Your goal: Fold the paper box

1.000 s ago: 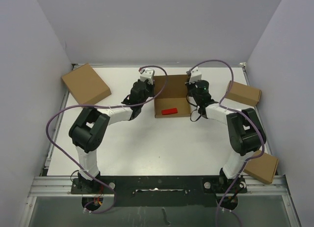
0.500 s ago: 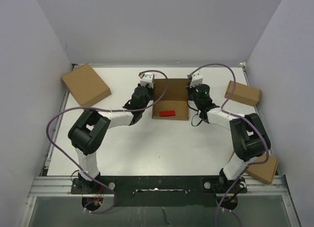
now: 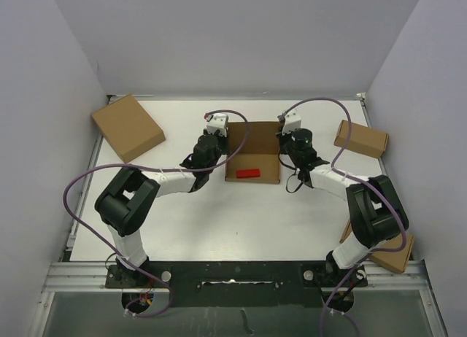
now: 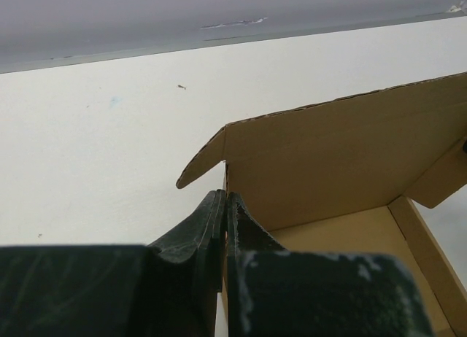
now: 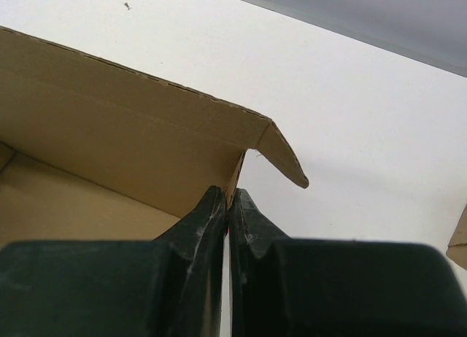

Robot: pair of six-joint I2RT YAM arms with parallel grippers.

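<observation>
- We see the plain brown cardboard paper box (image 3: pixel 252 136) at mid-table between our arms, half-erected with its rear wall raised.
- Our left gripper (image 4: pixel 223 200) is clenched on the box's left side wall. Our right gripper (image 5: pixel 228 195) pinches the right wall likewise.
- The thin walls could buckle or tear if our arms pull unevenly.
- The small red rectangular block (image 3: pixel 249 173) inside could slide if we tilt the box.
- The rounded corner tab (image 4: pixel 198 165) splays outward and may snag.

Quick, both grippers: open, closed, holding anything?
Left gripper: closed, pinching the left side wall of the paper box.
Right gripper: closed, pinching the right side wall of the paper box.
</observation>
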